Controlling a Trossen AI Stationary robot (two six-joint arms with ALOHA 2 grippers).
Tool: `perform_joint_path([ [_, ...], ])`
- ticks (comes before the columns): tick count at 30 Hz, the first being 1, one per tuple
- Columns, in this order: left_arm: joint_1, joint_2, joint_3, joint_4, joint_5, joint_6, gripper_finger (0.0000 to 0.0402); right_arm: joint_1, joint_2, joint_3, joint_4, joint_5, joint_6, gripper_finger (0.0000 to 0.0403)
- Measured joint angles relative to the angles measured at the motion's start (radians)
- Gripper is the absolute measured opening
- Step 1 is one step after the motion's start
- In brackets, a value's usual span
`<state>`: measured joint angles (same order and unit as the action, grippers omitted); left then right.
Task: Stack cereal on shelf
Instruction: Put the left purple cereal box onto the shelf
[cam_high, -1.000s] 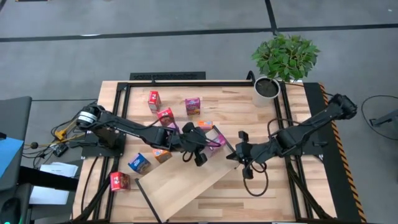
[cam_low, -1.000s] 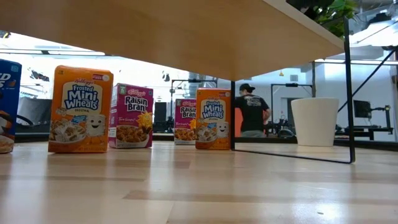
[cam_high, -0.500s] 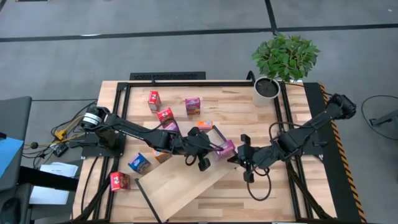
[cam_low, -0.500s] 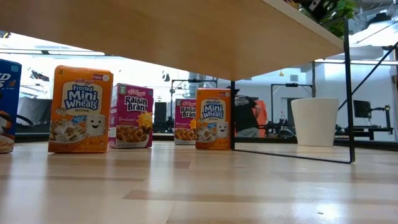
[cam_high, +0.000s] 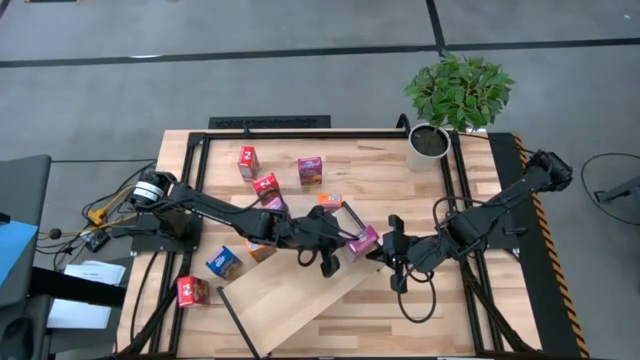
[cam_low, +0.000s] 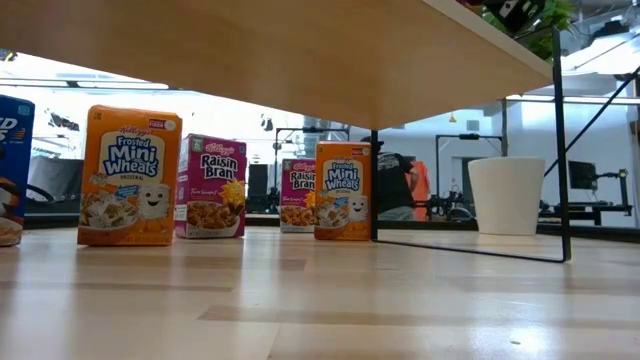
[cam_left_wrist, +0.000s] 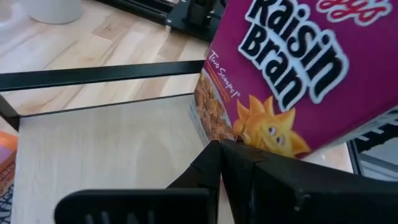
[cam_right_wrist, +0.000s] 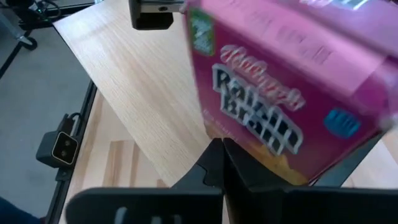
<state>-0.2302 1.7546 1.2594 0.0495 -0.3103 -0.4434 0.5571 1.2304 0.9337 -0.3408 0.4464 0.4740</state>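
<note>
Not much is done, as far as I can tell. The shelf (cam_high: 295, 292), a long pale wood board with thin black frame edges, lies at an angle on the table (cam_high: 400, 175), and I can see only a single box on top of it so far.

The action is at the shelf's far corner, the one nearest the potted plant (cam_high: 455, 100). A pink Raisin Bran box (cam_high: 362, 241) sits right there, tilted, with both claws against it. The left gripper (cam_high: 327, 262) comes in from the side away from the plant, and the right gripper (cam_high: 395, 262) from the plant side. On both, the fingers are pressed together, not spread and not pinching anything. In the wrist views the box sits just past each set of closed fingertips, so I'd guess they're nudging it, not gripping it.

The rest of the cereal is loose on the table around the shelf. A red box (cam_high: 248, 160) and another pink box (cam_high: 310, 170) are beyond the shelf's far end. A blue box (cam_high: 223, 262) and a second red box (cam_high: 192, 291) are beside its long edge away from the plant. So nearly all the stacking is left.

The boxes are small with printed fronts. Seen from table height, the two orange Mini Wheats boxes (cam_low: 130, 176) stand upright.
</note>
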Motion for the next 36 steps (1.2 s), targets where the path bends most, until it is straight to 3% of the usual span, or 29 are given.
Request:
perform_joint_path([
  [13, -0.005, 0.032, 0.002, 0.012, -0.035, -0.009, 0.0000, 0.018, 0.000, 0.000, -0.002, -0.004, 0.027, 0.0027],
  [20, -0.006, 0.063, 0.005, 0.032, 0.011, -0.010, 0.0000, 0.061, -0.001, 0.000, -0.015, -0.003, 0.059, 0.0014],
  [28, -0.006, 0.063, 0.010, 0.028, 0.035, -0.028, 0.0000, 0.073, -0.001, 0.000, -0.062, 0.001, 0.105, 0.0033],
  [36, -0.018, 0.063, 0.059, -0.010, 0.077, -0.010, 0.0000, 0.073, -0.001, 0.000, -0.074, 0.001, 0.103, 0.0017],
])
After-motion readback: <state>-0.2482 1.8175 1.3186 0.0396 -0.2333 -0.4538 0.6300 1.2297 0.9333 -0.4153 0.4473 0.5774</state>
